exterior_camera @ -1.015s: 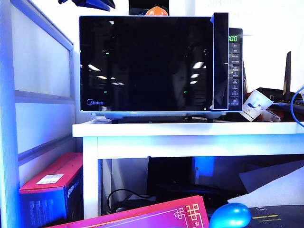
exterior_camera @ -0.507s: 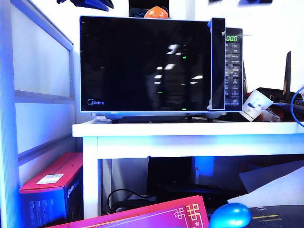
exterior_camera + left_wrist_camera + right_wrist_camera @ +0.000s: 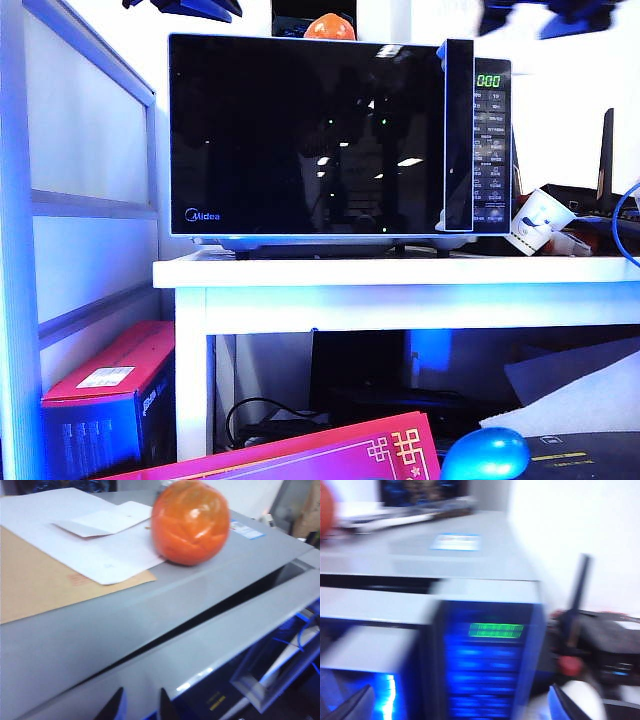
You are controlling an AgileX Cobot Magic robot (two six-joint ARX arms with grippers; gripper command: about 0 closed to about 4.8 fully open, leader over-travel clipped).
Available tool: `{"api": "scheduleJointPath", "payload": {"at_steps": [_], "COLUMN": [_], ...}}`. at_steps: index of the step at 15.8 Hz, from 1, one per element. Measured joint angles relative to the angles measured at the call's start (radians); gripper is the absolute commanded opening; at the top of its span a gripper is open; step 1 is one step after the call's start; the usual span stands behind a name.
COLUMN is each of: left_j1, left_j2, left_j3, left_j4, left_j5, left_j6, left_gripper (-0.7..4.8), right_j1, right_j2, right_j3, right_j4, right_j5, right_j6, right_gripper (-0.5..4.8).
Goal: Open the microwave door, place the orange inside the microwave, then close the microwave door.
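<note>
The black microwave (image 3: 492,150) stands on a white table (image 3: 400,272). Its glossy door (image 3: 305,135) is slightly ajar: both wrist views show a dark gap between the grey top (image 3: 75,640) and the door's upper edge (image 3: 200,655). The orange (image 3: 329,27) sits on the microwave's top, beside papers (image 3: 190,522). My left gripper (image 3: 140,707) is open and empty above the door's upper edge, at the exterior view's top left (image 3: 190,8). My right gripper (image 3: 460,705) is wide open over the control panel (image 3: 496,630), seen at the top right (image 3: 550,15).
White papers (image 3: 75,535) and a brown envelope (image 3: 30,580) lie on the microwave's top. A paper cup (image 3: 535,222) and a black device with an antenna (image 3: 605,160) sit right of the microwave. A white partition (image 3: 85,200) stands at the left, a red box (image 3: 105,385) below.
The door's handle edge has swung back toward the control panel, uncovering the whole display. My right gripper has come into the exterior view at the top right. The left gripper has stayed put.
</note>
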Motion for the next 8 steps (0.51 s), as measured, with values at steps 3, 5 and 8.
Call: {"api": "scheduleJointPath", "payload": {"at_steps": [3,5,8], "left_j1": [0.0,0.0,0.0], "left_j2": [0.0,0.0,0.0], "left_j3": [0.0,0.0,0.0], "left_j4": [0.0,0.004,0.005], "left_j5": [0.004,0.004,0.004], "left_j6": [0.0,0.0,0.0], "left_gripper": [0.94,0.94,0.94], "right_j1": [-0.074,-0.073,-0.071], "right_j2": [0.006,0.045,0.121], "right_j3": [0.0,0.001,0.001], "right_j4": [0.041,0.109,0.12], "right_j5": [-0.002,-0.011,-0.023], "right_j6": [0.0,0.0,0.0], "right_gripper": [4.61,4.6,4.6]}}
